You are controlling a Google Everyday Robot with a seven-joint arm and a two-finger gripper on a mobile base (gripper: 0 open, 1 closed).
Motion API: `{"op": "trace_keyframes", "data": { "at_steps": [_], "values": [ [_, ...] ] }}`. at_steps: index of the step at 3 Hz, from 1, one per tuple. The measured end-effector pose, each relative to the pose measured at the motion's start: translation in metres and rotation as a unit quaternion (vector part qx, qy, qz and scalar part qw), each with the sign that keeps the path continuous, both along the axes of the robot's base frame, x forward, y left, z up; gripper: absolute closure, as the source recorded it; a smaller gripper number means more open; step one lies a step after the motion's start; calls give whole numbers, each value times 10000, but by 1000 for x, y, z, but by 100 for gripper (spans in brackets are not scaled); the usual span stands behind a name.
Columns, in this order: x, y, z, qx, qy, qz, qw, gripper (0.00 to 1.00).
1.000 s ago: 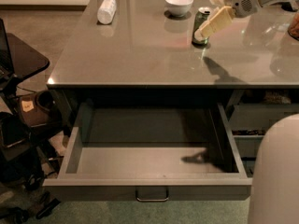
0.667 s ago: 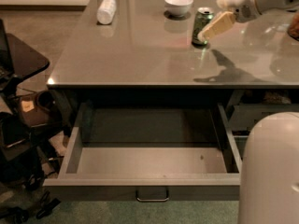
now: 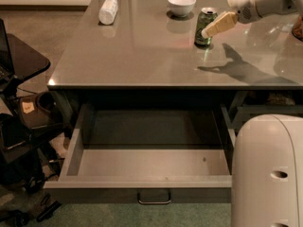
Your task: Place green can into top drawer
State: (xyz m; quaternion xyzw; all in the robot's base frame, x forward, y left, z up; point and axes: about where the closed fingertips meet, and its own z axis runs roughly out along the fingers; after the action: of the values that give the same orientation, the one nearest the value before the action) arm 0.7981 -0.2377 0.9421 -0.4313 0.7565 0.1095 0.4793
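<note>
The green can (image 3: 202, 21) stands upright on the grey table top (image 3: 151, 51) at the back right, just right of the white bowl. My gripper (image 3: 214, 28) reaches in from the upper right on a white arm (image 3: 265, 1). Its cream tip lies against the can's right side, well above the table. The top drawer (image 3: 147, 162) is pulled wide open below the table's front edge and is empty. Its flat front carries a small metal bar handle (image 3: 154, 198).
A white bowl (image 3: 181, 4) and a white bottle (image 3: 108, 10) lying on its side sit at the back of the table. My white body (image 3: 267, 174) fills the lower right, beside the drawer. Dark furniture (image 3: 19, 126) stands at the left. Narrower drawers (image 3: 265, 110) are at the right.
My white body has come further into view from the lower right. The gripper has stayed at the can, shifting only slightly. The can and the drawer have not moved.
</note>
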Motion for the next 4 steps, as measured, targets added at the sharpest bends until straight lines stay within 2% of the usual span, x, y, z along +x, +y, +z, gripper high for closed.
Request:
{"op": "trace_keyframes", "data": {
  "at_steps": [1,2,3,4],
  "values": [
    [20,24,-43,402,371,42,9985,0],
    [20,25,-43,406,373,45,9985,0],
    [37,42,-42,743,182,70,9970,0],
    [39,43,-42,760,168,63,9969,0]
  ]
}}
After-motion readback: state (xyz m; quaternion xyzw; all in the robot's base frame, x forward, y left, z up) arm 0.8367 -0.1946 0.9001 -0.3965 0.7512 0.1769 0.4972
